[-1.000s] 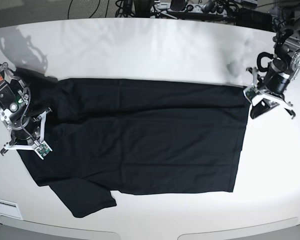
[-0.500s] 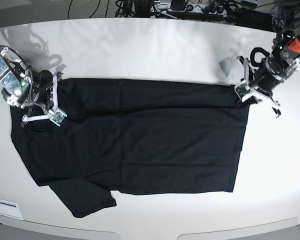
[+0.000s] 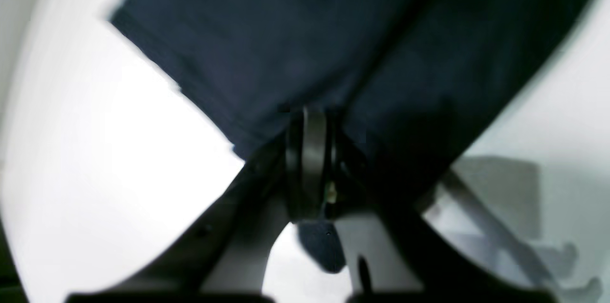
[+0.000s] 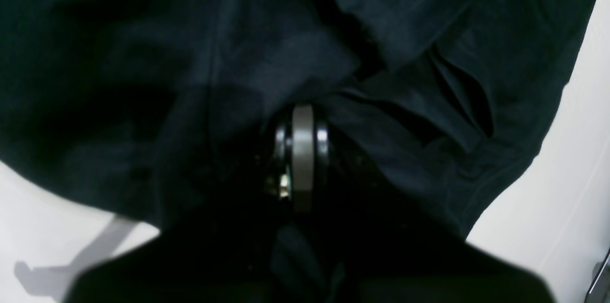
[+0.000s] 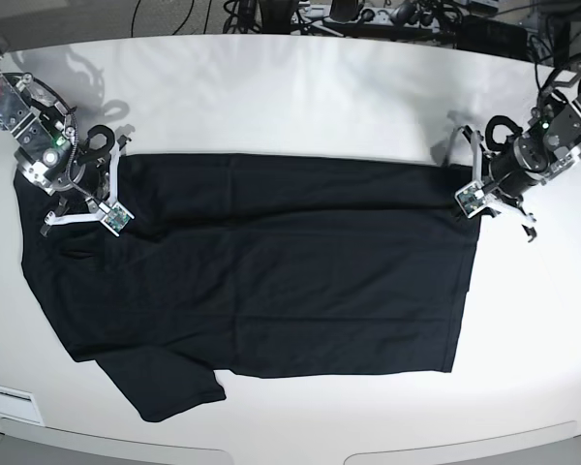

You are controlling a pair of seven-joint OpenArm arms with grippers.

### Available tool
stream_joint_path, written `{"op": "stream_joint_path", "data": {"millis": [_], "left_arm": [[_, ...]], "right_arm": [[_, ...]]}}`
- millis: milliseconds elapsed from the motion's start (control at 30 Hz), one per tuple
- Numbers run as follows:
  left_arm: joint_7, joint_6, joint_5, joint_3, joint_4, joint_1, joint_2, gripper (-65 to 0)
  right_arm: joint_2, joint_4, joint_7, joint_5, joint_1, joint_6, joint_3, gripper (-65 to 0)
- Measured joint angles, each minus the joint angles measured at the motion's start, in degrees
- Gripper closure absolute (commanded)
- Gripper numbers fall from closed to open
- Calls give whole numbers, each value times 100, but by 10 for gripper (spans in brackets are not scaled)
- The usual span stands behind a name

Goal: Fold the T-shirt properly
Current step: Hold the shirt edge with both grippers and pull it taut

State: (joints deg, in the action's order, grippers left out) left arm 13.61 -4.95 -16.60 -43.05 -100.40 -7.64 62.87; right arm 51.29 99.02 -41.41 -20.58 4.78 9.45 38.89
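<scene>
The T-shirt [image 5: 261, 271] is spread flat across the middle of the white table [image 5: 300, 97], with one sleeve [image 5: 169, 383] seen in the base view jutting toward the near edge. Its hem corner at that view's right is pinched by the left gripper [image 5: 476, 197], and its shoulder end at the view's left by the right gripper [image 5: 85, 208]. The clamped state is settled by the wrist views only: in the left wrist view the fingers [image 3: 312, 150] are pressed together on a lifted fold of cloth [image 3: 286, 41]; in the right wrist view rumpled fabric [image 4: 405, 79] is bunched around the closed fingers [image 4: 302, 150]. Bare tabletop is left beyond the far edge of the shirt and past both grippers.
</scene>
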Motion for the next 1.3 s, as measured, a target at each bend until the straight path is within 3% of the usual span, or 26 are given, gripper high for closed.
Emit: {"op": "stream_joint_path", "data": {"millis": [100,200,333,467,733,900,1033,1300], "left_arm": [[-92,-442,33,4,444,-2,-289,0],[-55,-874,50,44,535,-66,-358,0],[278,-973,48,44,308,-50,-365,0],[664,-1355,-105,55,105,-50,-291,0],[953,-1521,-549,31,-164,17,358,0],[1021,-1519,-544,31,-162,17,667,0],[994,-1517,-605,31,-214,17,660,0],[1134,-1515,-750,31,-848,247,702,0]], "right_arm": [[13,0,-2,-70,4,173,0,0],[17,0,-146,-391,37,337,-33,0],[28,2,-212,-496,44,442,-37,0],[28,2,-323,-669,55,448,-44,0],[48,37,-452,-763,61,581,-48,0],[251,81,-343,-809,-138,557,-57,0],[286,146,-162,-575,-428,437,-114,0],[330,715,-63,590,-1360,-254,-168,0]]}}
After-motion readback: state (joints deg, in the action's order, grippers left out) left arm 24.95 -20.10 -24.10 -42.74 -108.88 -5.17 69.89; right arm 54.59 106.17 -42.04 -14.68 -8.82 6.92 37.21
